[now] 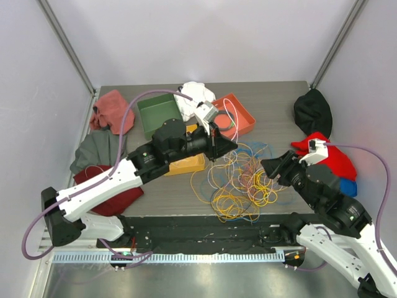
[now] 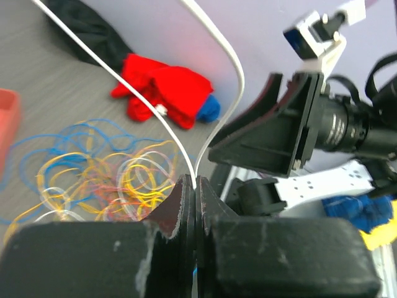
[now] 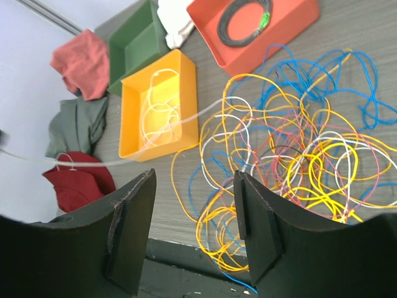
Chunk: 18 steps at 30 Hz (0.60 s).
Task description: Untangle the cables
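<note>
Closest to the lens in the left wrist view, the left gripper had its two dark fingers pressed together, pinching a white cable whose two strands rose from the jaws toward the top of the frame. Behind them, at lower left, lay the cables, a loose heap of yellow, blue, white and orange loops on the grey table. A red cloth sat in the upper middle of that frame and a black cloth at the top left. In the right wrist view, the right gripper held its fingers spread apart with nothing between them, hanging above the near edge of the heap, which filled the right half of that frame. To the left of the heap stood a yellow bin with a thin white coil inside. A green bin stood above it, and an orange tray holding a black coil sat at the top. A pink cloth, a grey-green cloth and a dark red cloth lay down the left side. From the top camera, the heap sat at centre, between the two grippers.
</note>
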Each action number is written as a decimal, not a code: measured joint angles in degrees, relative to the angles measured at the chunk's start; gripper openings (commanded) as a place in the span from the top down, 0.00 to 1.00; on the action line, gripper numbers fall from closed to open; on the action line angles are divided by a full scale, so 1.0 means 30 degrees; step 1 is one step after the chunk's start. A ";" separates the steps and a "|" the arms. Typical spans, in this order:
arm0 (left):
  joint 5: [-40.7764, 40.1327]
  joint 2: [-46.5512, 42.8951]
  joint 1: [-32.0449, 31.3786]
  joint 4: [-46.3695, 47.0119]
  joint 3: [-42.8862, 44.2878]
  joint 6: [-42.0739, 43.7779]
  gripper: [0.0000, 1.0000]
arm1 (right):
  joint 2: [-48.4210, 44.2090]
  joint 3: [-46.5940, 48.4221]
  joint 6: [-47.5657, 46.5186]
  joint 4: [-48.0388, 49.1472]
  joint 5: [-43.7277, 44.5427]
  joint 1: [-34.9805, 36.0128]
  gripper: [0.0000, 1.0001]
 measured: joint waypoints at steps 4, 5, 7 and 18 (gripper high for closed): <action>-0.2127 -0.0160 0.0007 -0.2892 0.2135 0.1056 1.00 | -0.0255 -0.0809 0.0160 -0.0007 0.0000 0.0000 0.41; -0.2667 -0.0160 0.0022 -0.3541 0.2805 0.1341 1.00 | -0.0328 -0.0925 0.0168 0.0000 -0.0007 0.0000 0.39; -0.3599 -0.0168 0.0058 -0.4801 0.4262 0.1880 1.00 | -0.0393 -0.1071 0.0146 0.0153 -0.0051 0.0000 0.38; -0.5719 0.1020 0.0138 -0.8896 1.3748 0.3752 1.00 | 0.0648 -0.3381 -0.0153 0.2346 -0.0816 0.0000 0.34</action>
